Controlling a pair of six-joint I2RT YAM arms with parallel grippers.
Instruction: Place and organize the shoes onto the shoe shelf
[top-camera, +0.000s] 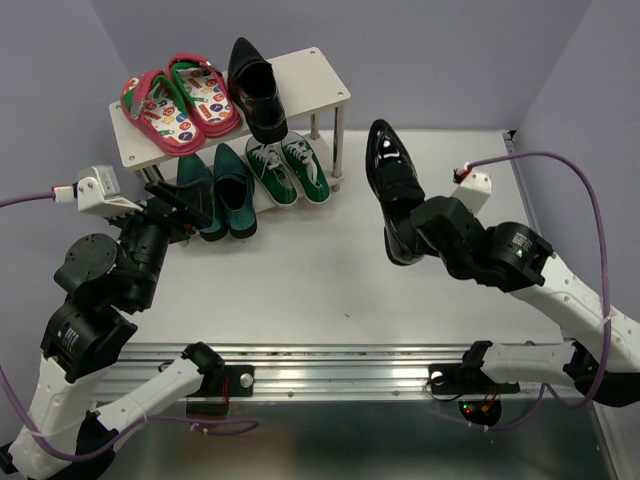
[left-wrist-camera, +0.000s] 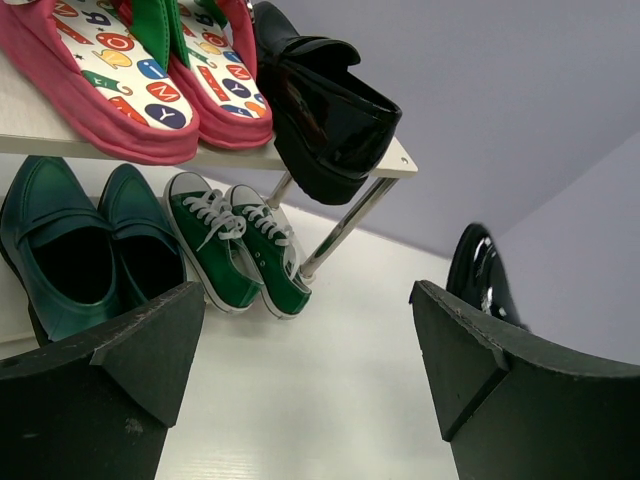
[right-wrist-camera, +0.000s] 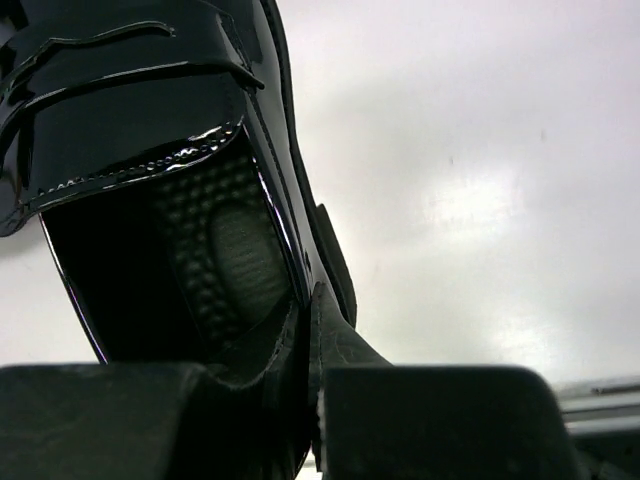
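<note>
Well, from above, the shoe shelf (top-camera: 322, 72) stands at the back left of the white worktop (top-camera: 300, 290). Its upper board carries the red flip-flops (top-camera: 180, 100) and, just beside them on the right, the shelved black shoe (top-camera: 258, 88), one end hanging over the front edge. Below, the teal dress shoes (top-camera: 220, 190) sit on the left of the lower tier and the green sneakers (top-camera: 288, 168) on the right, pair beside pair. Up above the worktop to the right of the shelf, well apart from it, is the other black shoe (top-camera: 392, 175) — glossy, its pointed toe aimed at the back wall — and the right fingers (top-camera: 415, 228) are at its heel end. The left fingers (top-camera: 185, 215) hover just in front of the teal pair, spread wide, touching nothing. The left wrist camera looks out through the empty gap between those two parted fingers: teal shoes and sneakers under the board, flip-flops and the black shoe's overhanging end above, and the other black shoe's shiny toe off to the right. The right wrist camera is pressed up close to the shoe's opening — the dimpled insole shows inside — and the fingers are pinched together on the rim of the shoe, one inside the opening, one outside. Its sole is clear of the worktop.
</note>
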